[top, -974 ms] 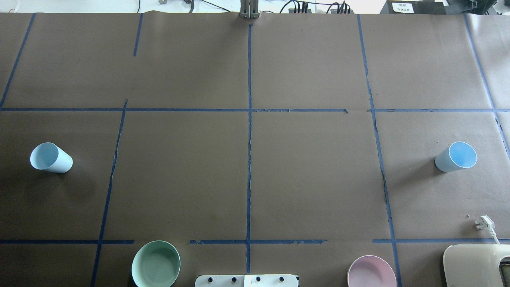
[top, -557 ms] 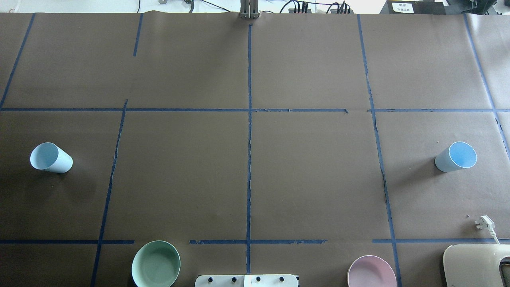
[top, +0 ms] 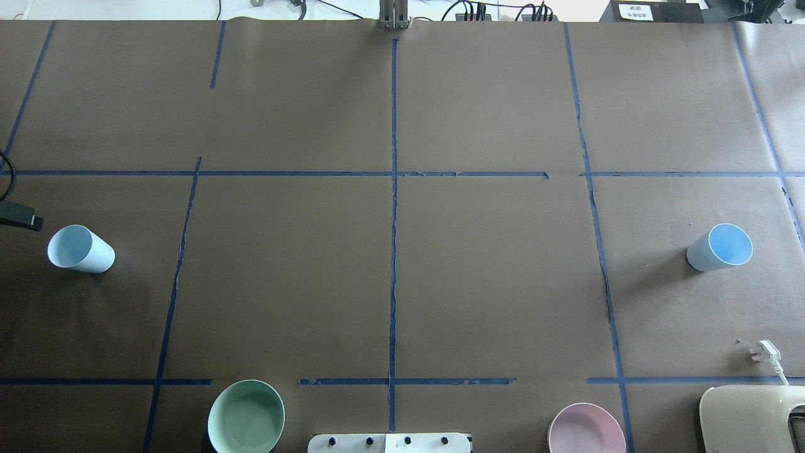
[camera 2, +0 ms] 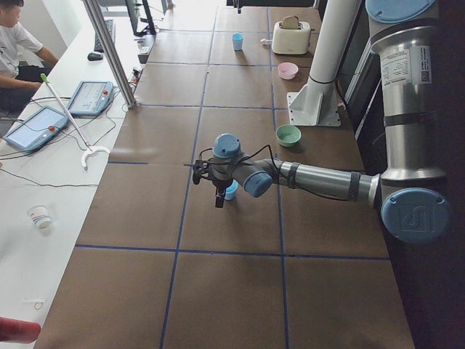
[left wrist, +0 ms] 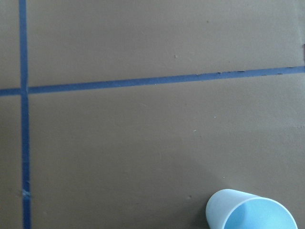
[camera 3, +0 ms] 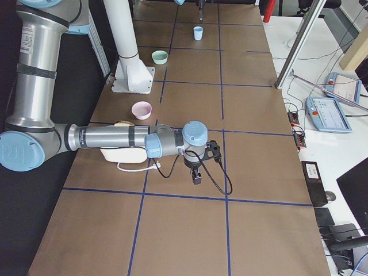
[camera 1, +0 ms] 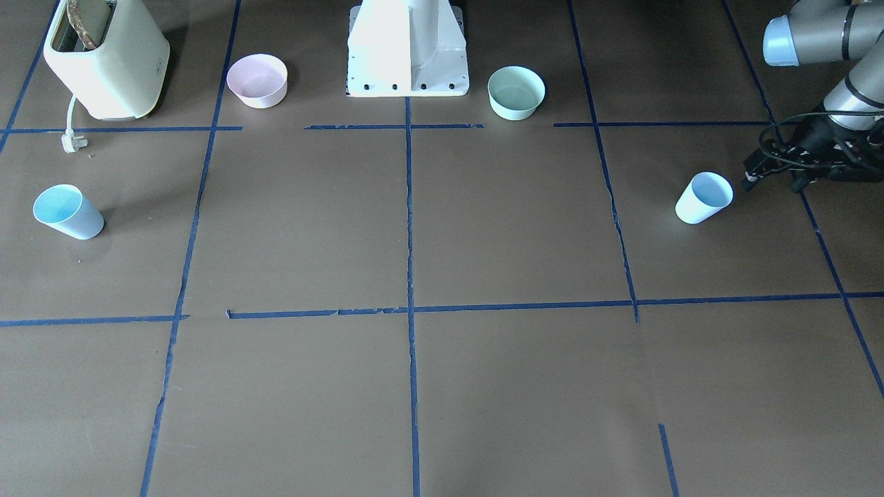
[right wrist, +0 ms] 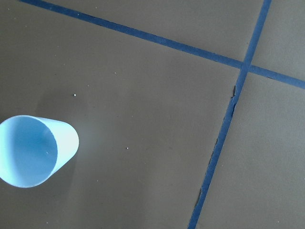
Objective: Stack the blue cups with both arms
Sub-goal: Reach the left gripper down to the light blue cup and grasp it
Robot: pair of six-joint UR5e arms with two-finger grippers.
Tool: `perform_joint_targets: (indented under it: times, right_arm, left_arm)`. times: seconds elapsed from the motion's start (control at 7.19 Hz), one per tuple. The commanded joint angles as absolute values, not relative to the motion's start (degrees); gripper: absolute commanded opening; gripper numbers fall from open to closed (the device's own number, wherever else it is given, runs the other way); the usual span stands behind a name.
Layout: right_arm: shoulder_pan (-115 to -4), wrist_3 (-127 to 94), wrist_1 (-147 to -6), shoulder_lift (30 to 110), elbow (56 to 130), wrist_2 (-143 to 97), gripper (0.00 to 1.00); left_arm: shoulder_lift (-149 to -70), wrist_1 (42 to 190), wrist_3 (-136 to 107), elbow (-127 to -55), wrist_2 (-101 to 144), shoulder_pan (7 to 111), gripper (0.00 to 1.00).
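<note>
Two blue cups stand upright and far apart on the brown table. The left cup (top: 80,249) also shows in the front view (camera 1: 703,198) and at the bottom edge of the left wrist view (left wrist: 252,211). My left gripper (camera 1: 772,185) hovers just beside it, towards the table's end. Its fingers look apart and empty. The right cup (top: 720,247) also shows in the front view (camera 1: 67,211) and the right wrist view (right wrist: 35,150). My right gripper (camera 3: 196,175) shows only in the two side views. I cannot tell whether it is open or shut.
A mint-green bowl (top: 246,416) and a pink bowl (top: 586,429) flank the white pedestal base (camera 1: 407,48). A cream toaster (camera 1: 103,59) with a white plug (top: 764,352) stands near the right cup. Blue tape lines cross the table.
A black part of my left gripper has come into the overhead view at the left edge, near the left cup. The cups and bowls have not moved.
</note>
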State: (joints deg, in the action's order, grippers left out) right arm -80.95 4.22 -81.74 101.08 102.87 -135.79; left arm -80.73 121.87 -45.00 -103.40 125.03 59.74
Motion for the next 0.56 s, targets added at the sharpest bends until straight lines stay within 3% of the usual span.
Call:
perform_joint_targets:
  times: [0.0,0.14,0.28,0.42]
  right_arm:
    - [-80.9,4.2,-81.7,101.1,102.9,-135.9,1.00]
    - [-80.9,4.2,-81.7,101.1,102.9,-135.9,1.00]
    - [-80.9,4.2,-81.7,101.1,102.9,-135.9,1.00]
    - [-80.9,4.2,-81.7,101.1,102.9,-135.9,1.00]
  left_arm:
    - [-80.7,122.8,-50.4,-102.7,123.3,55.1,1.00]
    - [-80.8,122.8,-50.9,-102.5,122.3,53.3,1.00]
    - [-80.9,122.7,-53.9,-102.4,119.8,51.1,0.79]
    - [-82.1,122.7,-59.4,-101.8,119.4,49.2,0.35]
